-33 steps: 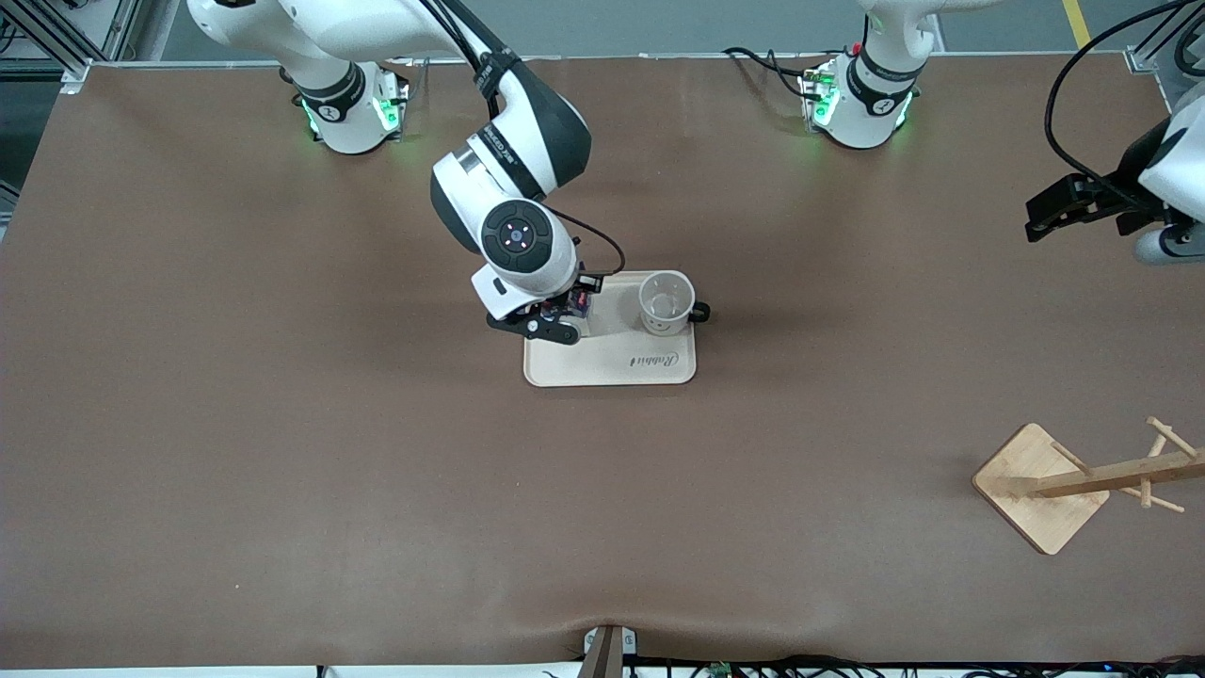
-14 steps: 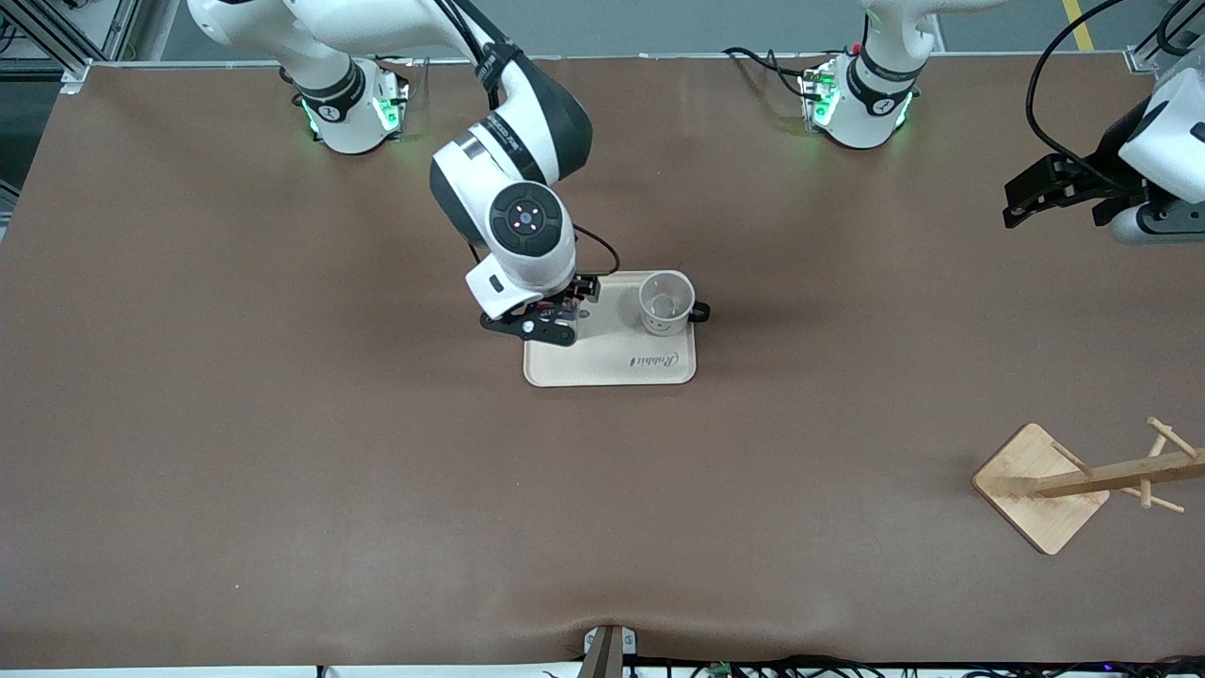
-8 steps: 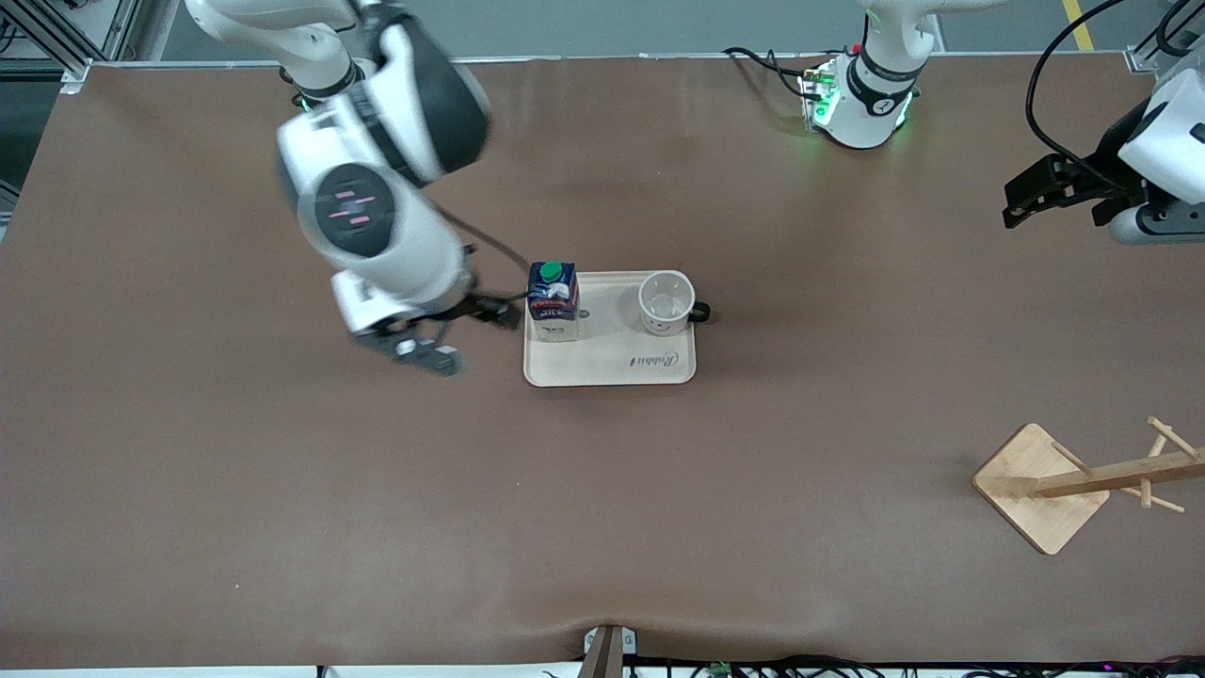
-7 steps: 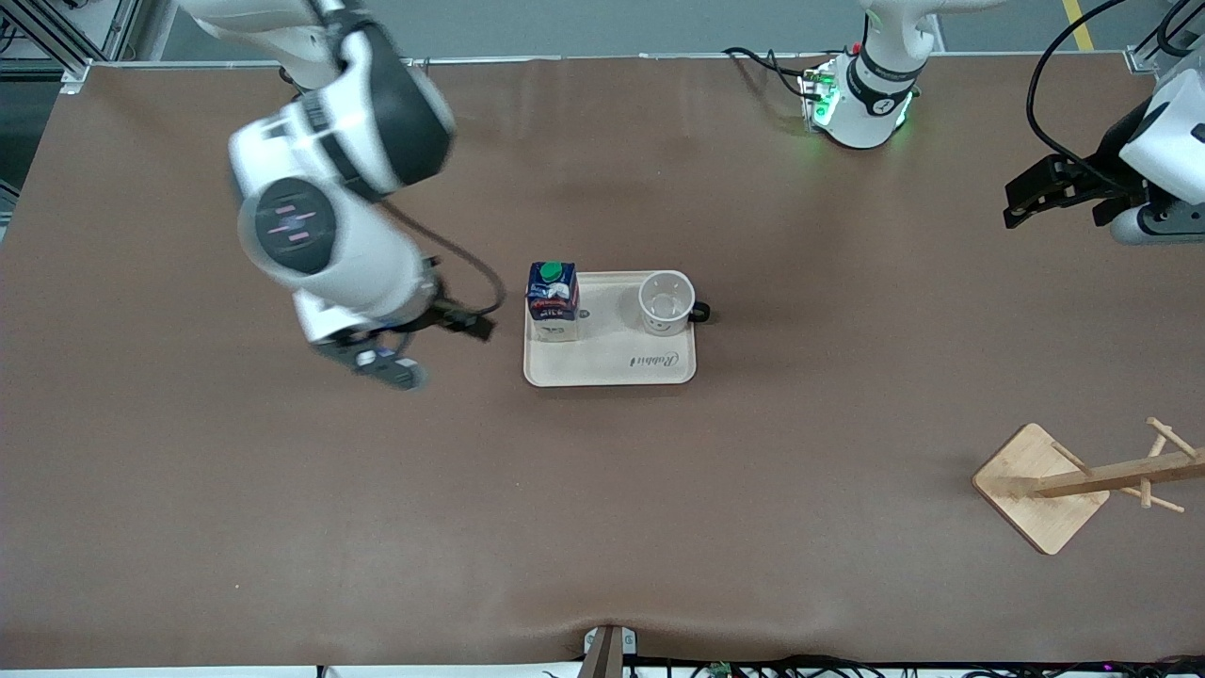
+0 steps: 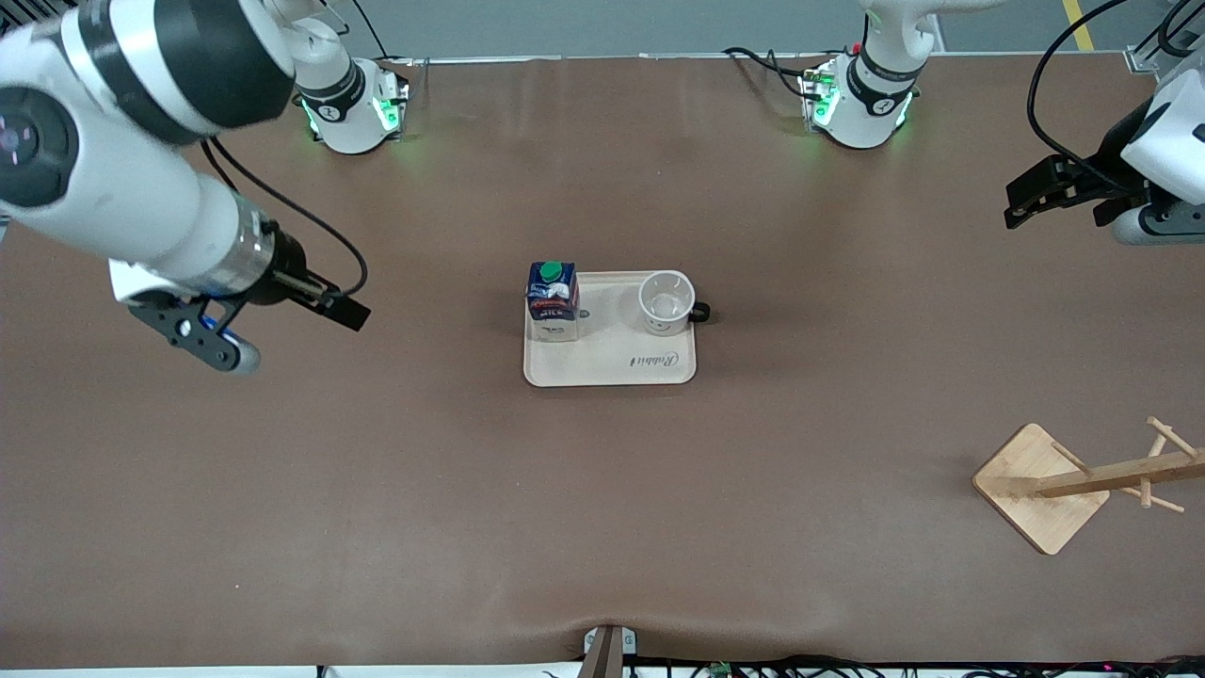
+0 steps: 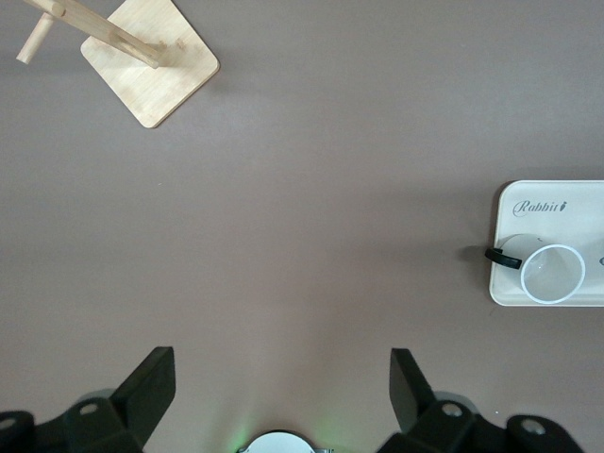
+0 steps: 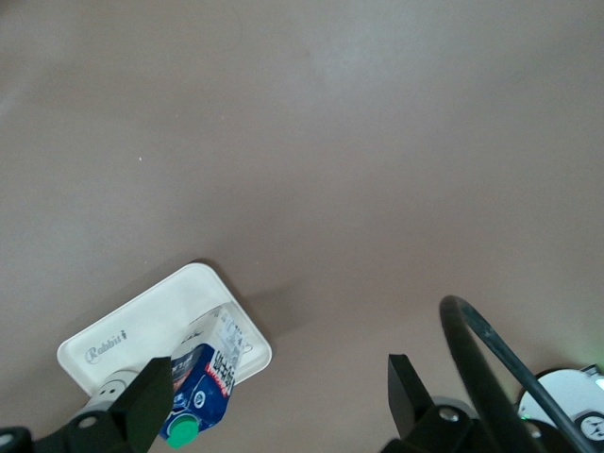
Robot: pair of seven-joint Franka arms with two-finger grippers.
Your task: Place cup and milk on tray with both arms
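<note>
At frame centre the milk (image 5: 553, 301) and the cup (image 5: 666, 302) stand on the tray (image 5: 612, 369); placing looks done. The right gripper (image 5: 249, 331) at mid-left and the left gripper (image 5: 1073, 193) at upper right hang spread and empty; only parking both arms seems to remain

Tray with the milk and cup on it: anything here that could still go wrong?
Two mild risks. The milk stands at the very edge of the tray, at the right arm's end, so a nudge might tip it off. The cup sits at the other edge, its handle overhanging the rim. Both the right gripper and left gripper are open and well clear.
</note>
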